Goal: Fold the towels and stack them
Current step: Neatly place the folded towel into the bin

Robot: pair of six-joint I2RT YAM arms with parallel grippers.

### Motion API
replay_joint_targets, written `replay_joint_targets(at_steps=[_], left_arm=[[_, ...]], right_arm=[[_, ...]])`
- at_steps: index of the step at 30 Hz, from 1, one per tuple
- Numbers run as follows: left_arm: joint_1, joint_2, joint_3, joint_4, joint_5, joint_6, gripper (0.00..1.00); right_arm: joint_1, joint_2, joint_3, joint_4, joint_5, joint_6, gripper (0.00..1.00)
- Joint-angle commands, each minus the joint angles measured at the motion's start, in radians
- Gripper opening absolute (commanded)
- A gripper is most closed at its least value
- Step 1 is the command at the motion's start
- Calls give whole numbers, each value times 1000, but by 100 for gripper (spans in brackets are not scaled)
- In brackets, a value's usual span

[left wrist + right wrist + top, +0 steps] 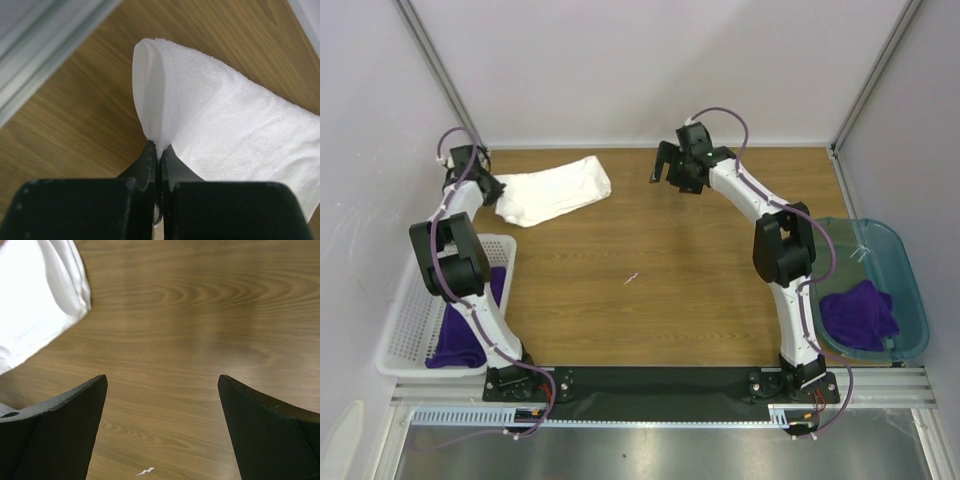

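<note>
The white towel lies folded at the back left of the table. My left gripper is shut on its left edge; the left wrist view shows the cloth pinched between the closed fingers and curling up into a loop. My right gripper is open and empty above the bare table at the back centre, to the right of the towel, whose corner shows in the right wrist view. One purple towel lies in the white basket, another in the teal bin.
The white perforated basket stands at the near left, the teal bin at the near right. A small white scrap lies mid-table. Walls close the back and both sides.
</note>
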Motion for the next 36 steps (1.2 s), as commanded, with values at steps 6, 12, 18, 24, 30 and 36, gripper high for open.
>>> replay_joint_targets(at_steps=[6, 12, 18, 24, 30, 36], left_arm=[[66, -154, -133, -24, -112, -120, 0], [78, -338, -210, -50, -144, -213, 0], [78, -472, -233, -92, -233, -278, 0], [80, -613, -297, -167, -316, -334, 0], [95, -786, -454, -239, -360, -359, 0], [164, -900, -557, -270, -310, -235, 0]], right_arm=[[15, 26, 79, -30, -34, -8, 100], [10, 41, 84, -43, -78, -20, 100], [6, 18, 49, -73, -84, -49, 99], [-28, -42, -61, -59, -112, -66, 100], [-70, -85, -114, -82, -138, -106, 100], [-85, -121, -164, -111, -120, -141, 100]])
